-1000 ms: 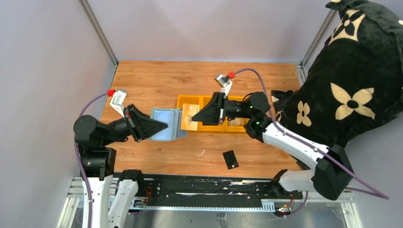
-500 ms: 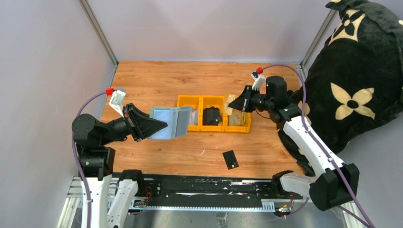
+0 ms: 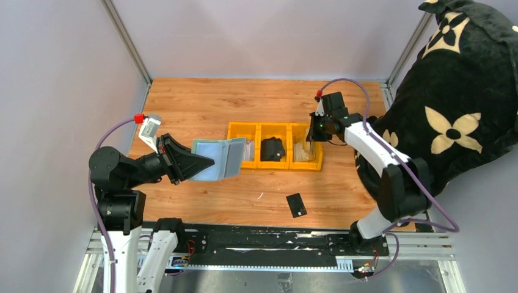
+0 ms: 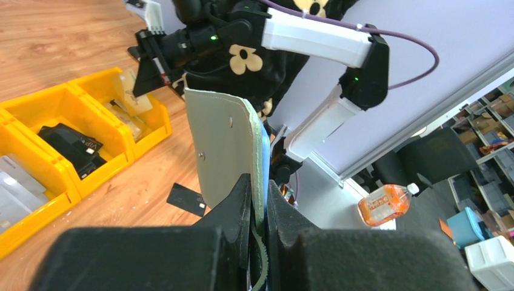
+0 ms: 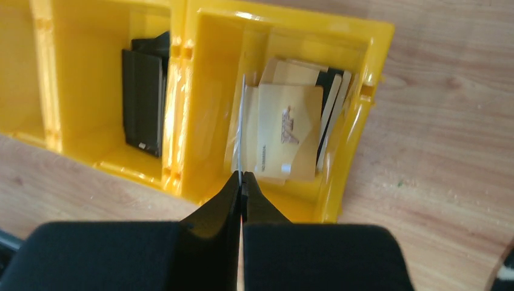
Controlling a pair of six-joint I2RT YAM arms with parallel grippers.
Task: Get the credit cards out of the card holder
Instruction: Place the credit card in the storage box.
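Nearest, a black credit card lies flat on the wooden tabletop. Mid-scene, the left gripper clamps the grey-green folding card holder aloft. Beyond, the right gripper pinches a thin pale card edge-on over the yellow plastic bin. It looks light, stiff and likely slippery, so pinch exposed edges.

The wooden table bears yellow bins and, seemingly, a black card.

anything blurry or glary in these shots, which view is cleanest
Right wrist: the right gripper is a soft dark blur up front, glare washes the yellow bin rim, and the card it pinches shows only edge-on. Left wrist: the left gripper is dark and unfocused, the card holder sharp. Top external: evenly lit, cleanest.
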